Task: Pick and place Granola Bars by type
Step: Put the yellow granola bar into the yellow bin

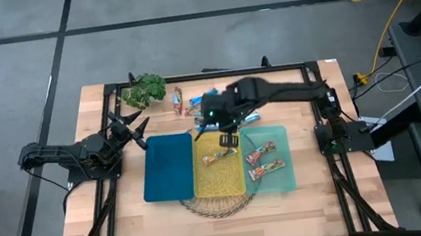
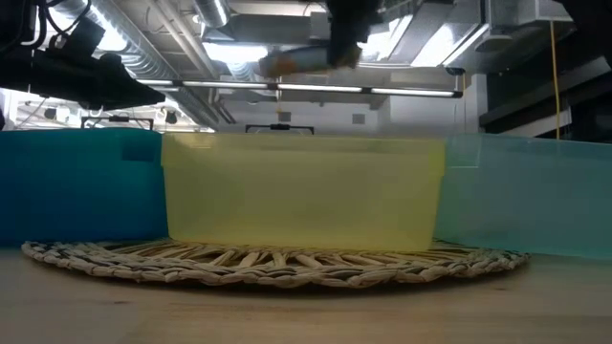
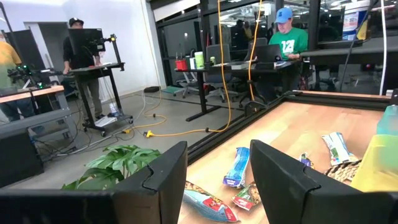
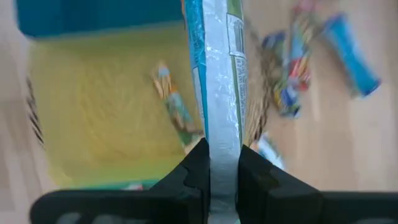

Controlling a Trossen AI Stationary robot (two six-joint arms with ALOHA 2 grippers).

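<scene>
Item: blue-white granola bar (image 4: 217, 81), clamped edge-on between my right fingers (image 4: 219, 165), hanging lengthwise over the yellow bin (image 1: 217, 166), presumably so it drops in cleanly beside the bar (image 1: 217, 157) already there. Two red-orange bars (image 1: 263, 161) lie in the teal bin (image 1: 280, 135); blue bin (image 1: 167, 166) empty. Unsorted bars (image 1: 178, 100) lie on the desk (image 1: 109, 217) near the plant (image 1: 145, 89). Left fingers (image 3: 214, 180): apart, holding nothing, parked aside.

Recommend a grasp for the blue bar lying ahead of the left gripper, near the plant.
Probably mid-length, pinching across its narrow width from straight above. The blue bar lies flat on the table, so its ends offer little purchase, and another wrapper crowds its end toward the left gripper, which is open.
</scene>
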